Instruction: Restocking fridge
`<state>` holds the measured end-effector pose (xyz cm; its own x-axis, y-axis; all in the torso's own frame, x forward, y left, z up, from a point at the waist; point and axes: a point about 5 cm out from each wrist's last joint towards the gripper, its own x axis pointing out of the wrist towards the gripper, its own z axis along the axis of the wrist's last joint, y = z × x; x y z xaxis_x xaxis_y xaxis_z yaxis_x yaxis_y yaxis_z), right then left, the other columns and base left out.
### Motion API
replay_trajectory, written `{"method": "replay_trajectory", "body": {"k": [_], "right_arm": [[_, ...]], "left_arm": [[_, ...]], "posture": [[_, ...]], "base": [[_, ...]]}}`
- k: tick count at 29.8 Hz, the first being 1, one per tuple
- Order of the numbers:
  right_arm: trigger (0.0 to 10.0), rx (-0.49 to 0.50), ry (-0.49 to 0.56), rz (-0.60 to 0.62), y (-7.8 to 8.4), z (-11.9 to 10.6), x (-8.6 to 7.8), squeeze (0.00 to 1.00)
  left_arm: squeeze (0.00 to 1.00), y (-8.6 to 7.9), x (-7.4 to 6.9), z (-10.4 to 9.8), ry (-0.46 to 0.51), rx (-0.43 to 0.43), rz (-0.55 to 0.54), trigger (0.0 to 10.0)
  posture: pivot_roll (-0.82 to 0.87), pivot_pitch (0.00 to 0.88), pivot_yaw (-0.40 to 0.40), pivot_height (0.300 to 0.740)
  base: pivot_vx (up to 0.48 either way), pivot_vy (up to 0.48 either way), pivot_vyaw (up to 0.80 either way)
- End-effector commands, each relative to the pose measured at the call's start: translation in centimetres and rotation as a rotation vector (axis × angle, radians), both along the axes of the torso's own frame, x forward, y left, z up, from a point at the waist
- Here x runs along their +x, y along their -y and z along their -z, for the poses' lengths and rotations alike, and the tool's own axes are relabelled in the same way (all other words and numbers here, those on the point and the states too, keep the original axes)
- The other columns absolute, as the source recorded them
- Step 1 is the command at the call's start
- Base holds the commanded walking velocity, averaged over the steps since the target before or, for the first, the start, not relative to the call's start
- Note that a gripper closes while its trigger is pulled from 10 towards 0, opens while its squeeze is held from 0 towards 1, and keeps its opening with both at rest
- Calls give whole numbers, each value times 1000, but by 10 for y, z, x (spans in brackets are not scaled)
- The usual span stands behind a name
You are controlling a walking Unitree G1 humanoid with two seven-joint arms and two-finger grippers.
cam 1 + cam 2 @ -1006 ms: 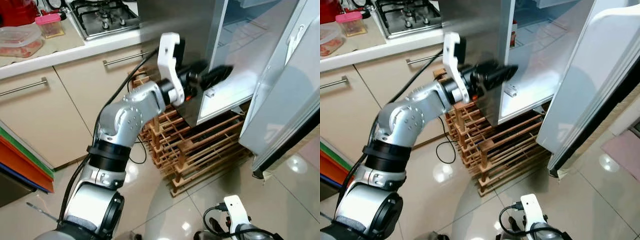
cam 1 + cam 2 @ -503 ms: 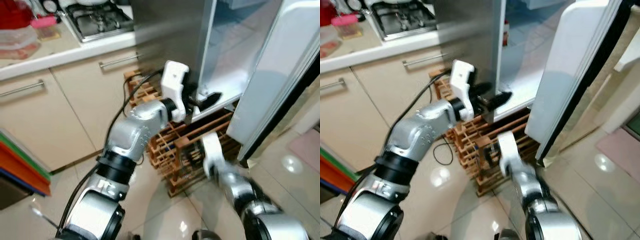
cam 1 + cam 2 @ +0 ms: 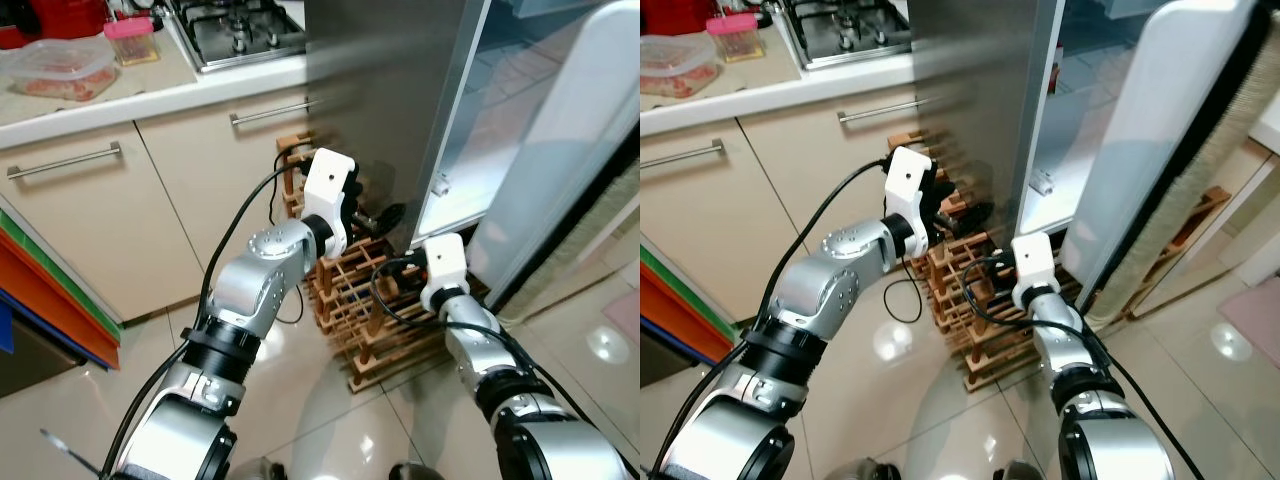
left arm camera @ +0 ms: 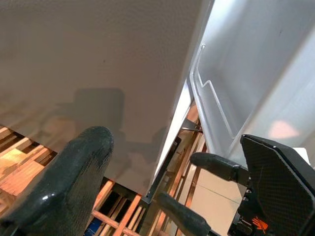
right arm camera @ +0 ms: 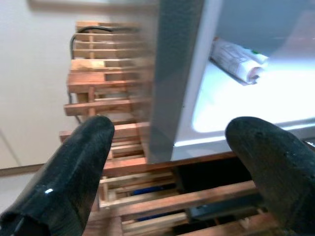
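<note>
Your left gripper [image 3: 385, 216] is hovering with fingers spread and empty beside the fridge [image 3: 390, 90] wall, above the wooden rack [image 3: 365, 310]. Your right gripper [image 5: 172, 172], also parted and empty, is pointing at the open fridge's lower shelf, where a white tube [image 5: 236, 61] is lying.

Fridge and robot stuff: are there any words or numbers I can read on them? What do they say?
No words or numbers can be read.
Tube in the fridge: print too blurred to read.
Orange mark on the right gripper: a small sign, no letters made out.
</note>
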<state>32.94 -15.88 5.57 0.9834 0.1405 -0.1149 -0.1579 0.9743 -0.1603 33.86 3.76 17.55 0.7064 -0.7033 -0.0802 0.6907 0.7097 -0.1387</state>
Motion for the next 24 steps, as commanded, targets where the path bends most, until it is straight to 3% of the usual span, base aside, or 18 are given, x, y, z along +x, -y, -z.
{"method": "replay_trajectory", "body": {"k": [1,11,13,15,20,24], "right_arm": [[10000,-29,63,85,15,-7,1,0],[10000,-119,74,236,47,-1,-11,0],[10000,-174,47,308,68,7,-22,0],[10000,-186,40,328,74,9,-26,0],[10000,-250,-21,437,113,18,-47,0],[10000,-309,-72,552,154,20,-69,0]], "left_arm": [[0,-3,2,4,-2,22,-14,10000],[0,-5,1,5,-4,17,-19,10000],[0,-11,1,11,-12,34,-34,10000],[0,-14,2,14,-9,45,-50,10000],[0,-39,9,21,-15,56,-214,10000],[0,-67,13,43,31,217,-395,10000]], "posture": [[-119,27,37,740],[-120,28,34,740],[-121,31,35,740],[-122,33,36,740],[-121,40,37,740],[-120,43,41,740]], "base": [[0,0,0],[0,0,0],[0,0,0],[0,0,0],[0,0,0],[0,0,0]]}}
